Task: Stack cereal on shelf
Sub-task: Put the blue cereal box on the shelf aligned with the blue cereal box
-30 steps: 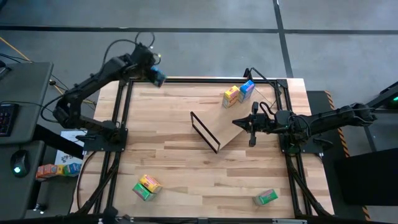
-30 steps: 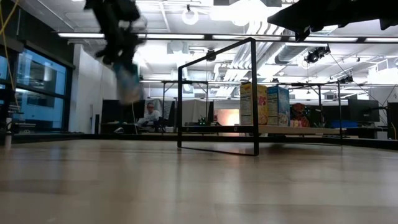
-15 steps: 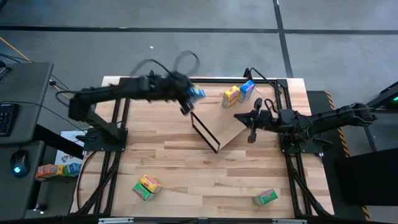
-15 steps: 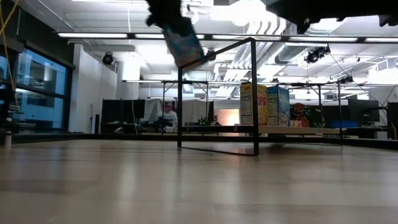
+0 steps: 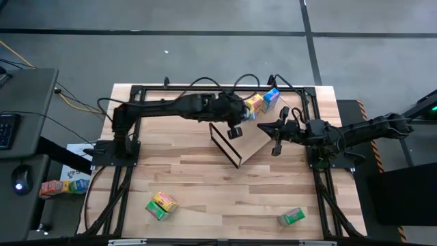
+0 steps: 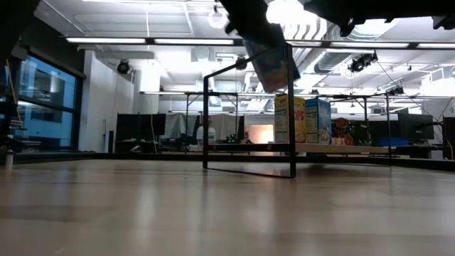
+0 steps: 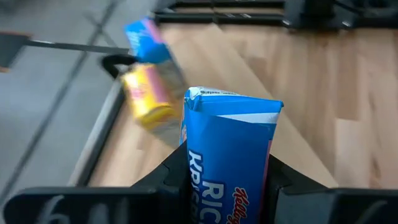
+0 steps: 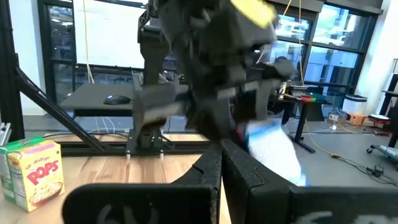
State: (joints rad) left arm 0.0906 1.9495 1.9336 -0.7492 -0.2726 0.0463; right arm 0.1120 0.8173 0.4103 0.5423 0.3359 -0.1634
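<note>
Swung right from the far-left corner, left end effector (image 5: 234, 119) now over the shelf (image 5: 254, 141), pinching a blue cereal box (image 7: 227, 155) beside two already standing (image 5: 262, 102). Release likely next. Right end effector (image 5: 274, 140) pressed together, waiting.

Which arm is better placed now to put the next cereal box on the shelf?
The left. Its pincer already holds a blue cereal box above the shelf, near the two boxes standing there. The right pincer holds nothing, from what shows.

Table (image 5: 198, 171) carrying shelf (image 5: 256, 140) and boxes.
Two boxes (image 5: 263, 102) standing on shelf; others (image 5: 160, 205) on table.
</note>
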